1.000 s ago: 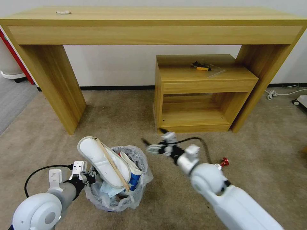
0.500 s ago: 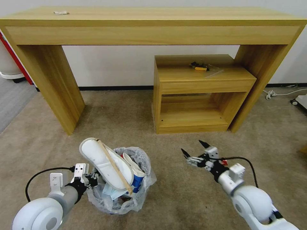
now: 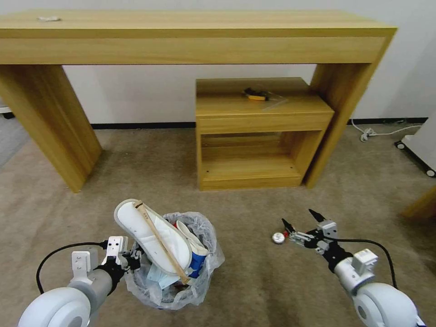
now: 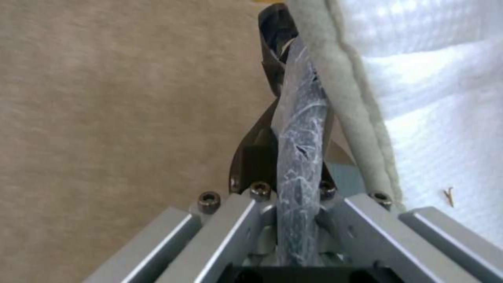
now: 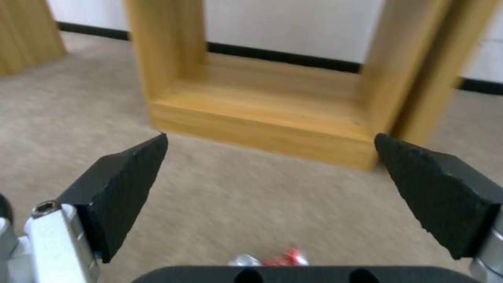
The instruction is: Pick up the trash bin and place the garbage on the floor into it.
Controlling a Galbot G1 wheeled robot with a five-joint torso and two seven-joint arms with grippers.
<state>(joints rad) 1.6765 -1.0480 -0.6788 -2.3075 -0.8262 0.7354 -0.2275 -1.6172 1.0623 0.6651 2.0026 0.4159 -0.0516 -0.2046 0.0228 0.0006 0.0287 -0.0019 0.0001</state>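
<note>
The trash bin (image 3: 205, 265), lined with a translucent bag, stands on the beige floor (image 3: 254, 290) at the lower left. In it are white slippers (image 3: 150, 234), a wooden stick (image 3: 161, 243) and a blue cup (image 3: 196, 261). My left gripper (image 3: 132, 261) is shut on the bin's left rim. In the left wrist view the left gripper (image 4: 293, 118) pinches the bag-covered rim (image 4: 301, 165) beside a slipper (image 4: 435, 98). My right gripper (image 3: 299, 222) hangs open well above the carpet. A crushed red can (image 3: 277, 238) lies on the carpet below it. The right wrist view shows the can (image 5: 275, 259) below the open right gripper (image 5: 270, 137).
A long wooden table (image 3: 195, 32) spans the back wall. Under it stands a low wooden cabinet (image 3: 259, 131) with small items on top. White cables (image 3: 377, 132) and a wheeled base (image 3: 420, 154) are at the far right. Open carpet lies between bin and can.
The camera has turned right, so the furniture sits further left. My right arm swung from beside the bin out to the right and lowered over the can. The left gripper kept its hold.
</note>
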